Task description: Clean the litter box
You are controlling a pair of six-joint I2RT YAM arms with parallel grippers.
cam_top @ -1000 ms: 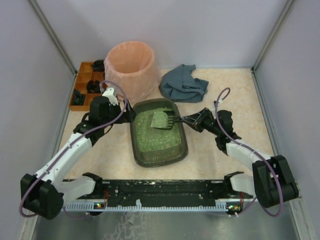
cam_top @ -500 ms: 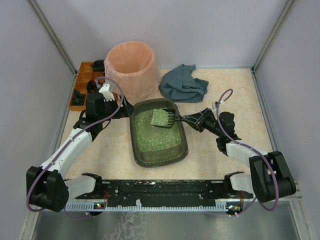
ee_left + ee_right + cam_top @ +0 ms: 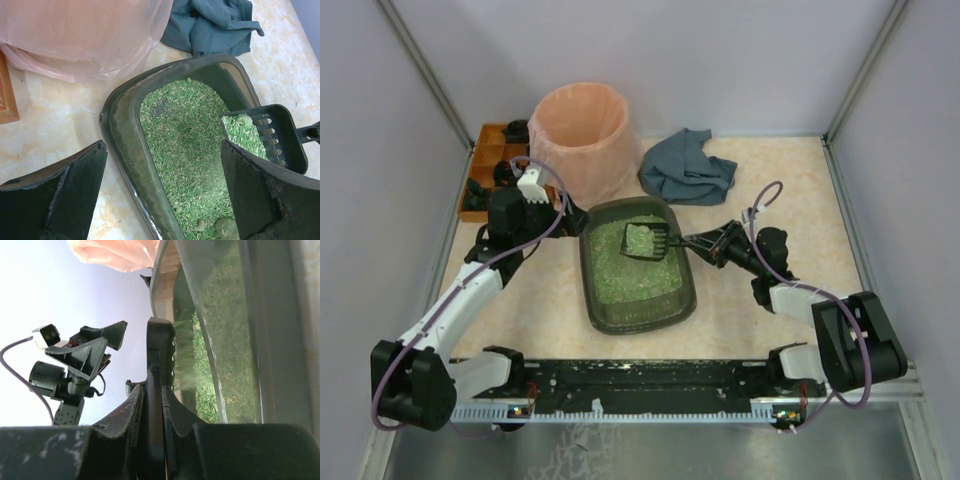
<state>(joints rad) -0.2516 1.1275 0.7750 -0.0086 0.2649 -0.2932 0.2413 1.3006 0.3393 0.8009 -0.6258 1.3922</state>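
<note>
Litter box (image 3: 590, 282) sat mid-tabletop, one only. Right gripper (image 3: 706, 243) was clamped on the single scoop (image 3: 646, 241), which held litter over the box's far end. Left gripper (image 3: 164, 146) gaped wide, empty, above the left rim. One bin (image 3: 582, 135) and one cloth (image 3: 688, 168) stood toward the far edge.

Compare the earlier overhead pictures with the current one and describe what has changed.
The open left gripper barely moved, staying near the left rim of the litter box. The right gripper stays shut on the scoop, which hangs over the box's far end almost where it was. The litter box, bin and cloth have not moved.
</note>
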